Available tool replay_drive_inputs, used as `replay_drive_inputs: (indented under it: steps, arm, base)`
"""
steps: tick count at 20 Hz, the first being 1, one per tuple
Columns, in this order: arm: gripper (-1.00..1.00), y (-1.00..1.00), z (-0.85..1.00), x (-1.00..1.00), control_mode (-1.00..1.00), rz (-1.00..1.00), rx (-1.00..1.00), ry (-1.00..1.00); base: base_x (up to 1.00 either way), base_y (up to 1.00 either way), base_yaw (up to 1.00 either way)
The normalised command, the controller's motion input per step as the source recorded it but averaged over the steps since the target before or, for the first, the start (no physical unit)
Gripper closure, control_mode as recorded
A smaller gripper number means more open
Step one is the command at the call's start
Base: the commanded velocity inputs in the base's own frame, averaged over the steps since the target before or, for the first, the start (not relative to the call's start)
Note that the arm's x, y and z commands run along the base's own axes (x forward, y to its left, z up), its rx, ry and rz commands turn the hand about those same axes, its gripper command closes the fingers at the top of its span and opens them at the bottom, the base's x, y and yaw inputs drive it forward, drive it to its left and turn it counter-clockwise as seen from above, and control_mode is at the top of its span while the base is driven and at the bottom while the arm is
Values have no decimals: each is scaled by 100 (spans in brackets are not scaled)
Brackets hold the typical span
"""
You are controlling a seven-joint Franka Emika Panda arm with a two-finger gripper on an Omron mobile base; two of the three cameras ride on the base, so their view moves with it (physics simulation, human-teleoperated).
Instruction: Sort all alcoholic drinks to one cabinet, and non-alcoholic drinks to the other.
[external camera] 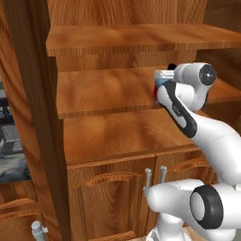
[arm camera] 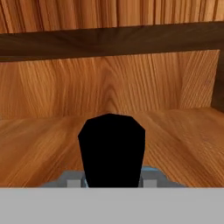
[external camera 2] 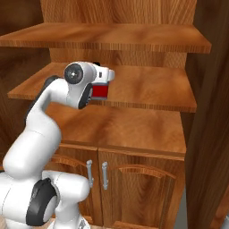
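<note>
The cabinet (external camera: 103, 89) (external camera 2: 147, 89) stands open, showing reddish-brown wooden shelves. My gripper (external camera: 160, 85) (external camera 2: 102, 88) reaches in over the middle shelf (arm camera: 39, 144) and is shut on a drink (external camera 2: 100, 91) (external camera: 156, 89). The drink has a red body and a black top (arm camera: 111, 144), which fills the lower middle of the hand view. It sits low over the shelf board; I cannot tell whether it touches the wood. The cabinet's back wall (arm camera: 109, 87) lies straight ahead of the hand.
An upper shelf (external camera: 141, 37) (external camera 2: 107, 38) hangs close above the hand. Below is a wider wooden ledge (external camera: 108, 132) (external camera 2: 129, 127) over two lower doors with grey handles (external camera: 155, 179) (external camera 2: 96, 174). A tall wooden panel (external camera 2: 210, 112) stands at the right, and a post (external camera: 37, 117) at the left.
</note>
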Motion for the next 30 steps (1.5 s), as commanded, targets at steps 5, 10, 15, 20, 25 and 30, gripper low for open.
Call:
replay_drive_inputs:
  steps: [5,10,15,20,25,30]
  arm:
    - [100,-15,-14,80,-100,0,5,-1]
    - [100,-15,-35,84,-100,0,0,-3]
    - [100,-3,-55,59,-100,0,0,-9]
    - [100,0,-61,10,-100,0,0,-11]
    - [100,0,-61,18,-100,0,0,-1]
    - [-100,0,-9,21,-100,0,0,0]
  base:
    - [0,0,0]
    - [0,0,0]
    - [0,0,0]
    - [0,0,0]
    - [0,0,0]
    - [0,0,0]
